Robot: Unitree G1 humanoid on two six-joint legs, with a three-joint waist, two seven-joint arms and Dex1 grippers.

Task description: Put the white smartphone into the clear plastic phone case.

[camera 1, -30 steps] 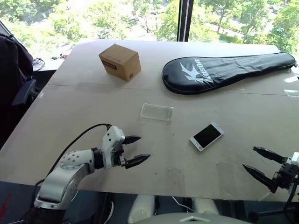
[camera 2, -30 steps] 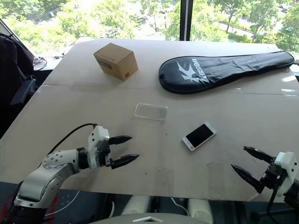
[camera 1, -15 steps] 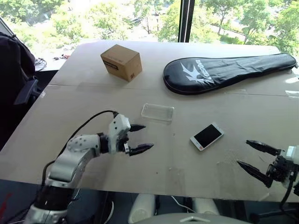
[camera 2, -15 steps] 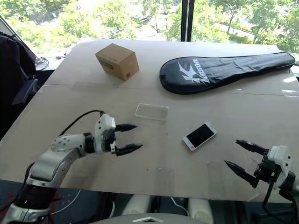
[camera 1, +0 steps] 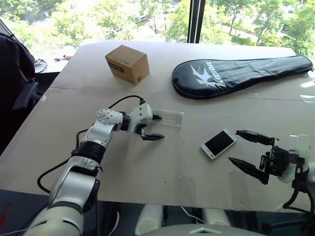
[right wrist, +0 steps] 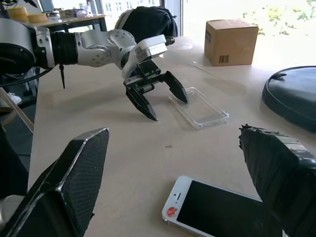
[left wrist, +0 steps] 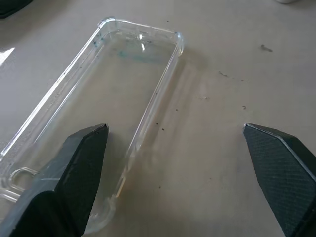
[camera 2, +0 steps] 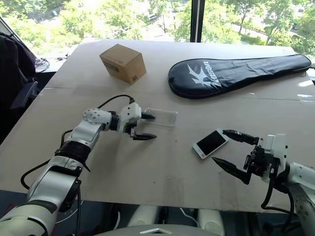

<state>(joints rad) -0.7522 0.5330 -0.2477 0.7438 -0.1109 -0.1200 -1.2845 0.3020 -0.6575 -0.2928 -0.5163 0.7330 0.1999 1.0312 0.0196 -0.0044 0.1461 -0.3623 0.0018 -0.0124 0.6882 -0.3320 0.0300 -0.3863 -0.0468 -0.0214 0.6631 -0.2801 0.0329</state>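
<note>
Head views: the white smartphone (camera 1: 218,143) lies flat, screen up, on the worktop (camera 1: 162,172), just ahead of the right hand (camera 1: 252,151), spread wide and empty. Likely stiff and slick — best pinched across its long edges.

Left wrist view: the clear plastic phone case (left wrist: 98,108) — thin, probably flexible — lies at the empty, wide left hand (left wrist: 192,163).

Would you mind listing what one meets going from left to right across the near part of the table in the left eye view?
Left gripper → clear plastic phone case → white smartphone → right gripper.
</note>
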